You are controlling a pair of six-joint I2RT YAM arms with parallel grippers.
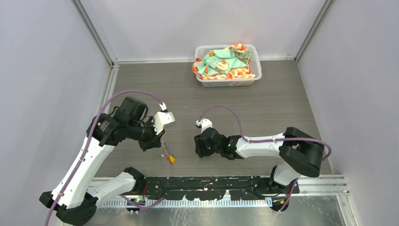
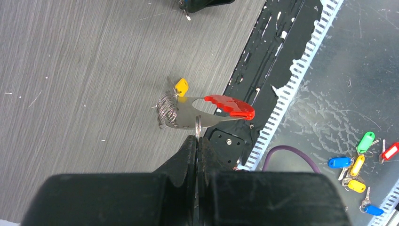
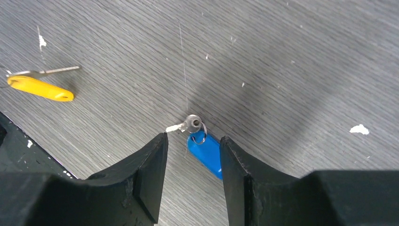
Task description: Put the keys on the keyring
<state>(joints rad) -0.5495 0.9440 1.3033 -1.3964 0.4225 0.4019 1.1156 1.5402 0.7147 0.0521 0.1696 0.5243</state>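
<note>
Overhead, the left claw hangs above the grey wood-grain table. The thin grey metal keyring, with its coiled bunch and long red plastic tag, dangles just below the tips. The right claw sits low and well apart from it, tips turned down toward the table

Seen from the left wrist, the left claw is pressed together on the keyring at its thin wire loop. The coil and the red tag hang just ahead of the tips. A small yellow plastic tag shows just beyond the coil, but I cannot tell whether it is threaded on or only lying underneath

From the right wrist, the right claw stands apart and grips nothing. The blue-tagged key, a tiny metal key on a blue plastic tag, lies flat on the table. Its tag sits in the gap between the fingers and its blade points just past one fingertip. The yellow-tagged key, equally tiny, lies flat well ahead of the claw and off to one side

Judging by this, the step in hand is picking up the blue-tagged key while the other arm presents the keyring. The next move probably calls for lowering a touch and closing on the plastic tag, not the thin blade. After that comes a lift across to the held loop, where the key's own small ring has to meet the wire squarely
</note>
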